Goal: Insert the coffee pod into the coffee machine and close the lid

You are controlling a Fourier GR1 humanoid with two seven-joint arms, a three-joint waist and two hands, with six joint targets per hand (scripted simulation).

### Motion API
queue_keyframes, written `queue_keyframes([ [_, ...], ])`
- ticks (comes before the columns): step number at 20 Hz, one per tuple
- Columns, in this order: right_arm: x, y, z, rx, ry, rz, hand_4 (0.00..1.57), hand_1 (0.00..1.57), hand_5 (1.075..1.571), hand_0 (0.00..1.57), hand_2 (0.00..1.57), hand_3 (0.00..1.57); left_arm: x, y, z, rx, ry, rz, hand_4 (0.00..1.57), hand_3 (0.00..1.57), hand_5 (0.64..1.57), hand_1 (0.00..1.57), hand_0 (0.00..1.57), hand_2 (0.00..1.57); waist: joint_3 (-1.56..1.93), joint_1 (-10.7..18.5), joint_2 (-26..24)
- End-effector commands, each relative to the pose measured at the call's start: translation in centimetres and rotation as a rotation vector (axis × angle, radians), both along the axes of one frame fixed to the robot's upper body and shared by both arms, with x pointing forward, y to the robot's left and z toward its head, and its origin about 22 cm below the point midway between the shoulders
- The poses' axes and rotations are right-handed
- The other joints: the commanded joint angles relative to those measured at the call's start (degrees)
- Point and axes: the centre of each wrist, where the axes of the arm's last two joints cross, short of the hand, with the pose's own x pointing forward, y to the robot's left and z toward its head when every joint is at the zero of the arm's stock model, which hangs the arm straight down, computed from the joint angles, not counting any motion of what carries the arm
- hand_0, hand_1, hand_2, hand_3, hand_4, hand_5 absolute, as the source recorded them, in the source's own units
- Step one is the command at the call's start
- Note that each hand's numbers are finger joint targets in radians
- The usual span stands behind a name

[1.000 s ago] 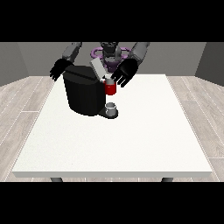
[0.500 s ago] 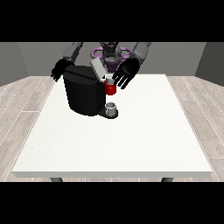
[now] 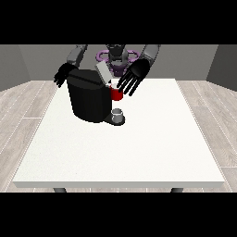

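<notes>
The black coffee machine (image 3: pixel 88 99) stands on the far left part of the white table (image 3: pixel 139 148). Its grey lid (image 3: pixel 102 73) is tilted up at the top. A red thing at the machine (image 3: pixel 116 94) sits just under the lid. The hand at the view's right (image 3: pixel 135 75) hovers beside the lid, above the red thing, with its fingers straight and spread, pointing down towards the camera. The hand at the view's left (image 3: pixel 63 74) hangs behind the machine's far left corner with relaxed fingers. A small grey thing (image 3: pixel 118 114) stands on the machine's base at the front.
The robot's torso (image 3: pixel 116 58) rises behind the machine at the table's far edge. White tabletop stretches from the machine towards the camera and to the right. Wooden floor surrounds the table.
The hand at the view's right has shifted only slightly beside the lid. The machine, the lid and the other hand look the same.
</notes>
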Motion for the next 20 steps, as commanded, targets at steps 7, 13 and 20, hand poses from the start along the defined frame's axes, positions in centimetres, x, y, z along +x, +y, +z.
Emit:
queue_keyframes([
  [7,-1.3,-2.6,-1.6,-0.007,0.074,-0.025,0.42,0.0,1.571,0.0,0.0,0.0,-0.6,1.5,-3.6,-0.007,0.072,0.013,0.0,0.0,1.571,0.0,0.0,0.0,-0.08,1.3,-5.2],
  [13,-2.3,-0.8,-4.3,0.027,0.131,-0.057,0.43,0.0,1.571,0.0,0.0,0.0,-0.6,-1.3,-5.1,-0.134,0.131,-0.031,0.0,0.0,1.571,0.0,0.0,0.0,-0.07,4.5,-9.5],
  [20,-5.0,-5.6,-7.4,0.056,0.233,-0.178,0.42,0.0,1.571,0.0,0.0,0.0,-2.3,-2.1,-13.0,-0.695,0.241,-0.072,0.24,0.0,1.571,0.0,0.0,0.0,-0.09,11.9,-18.3],
])
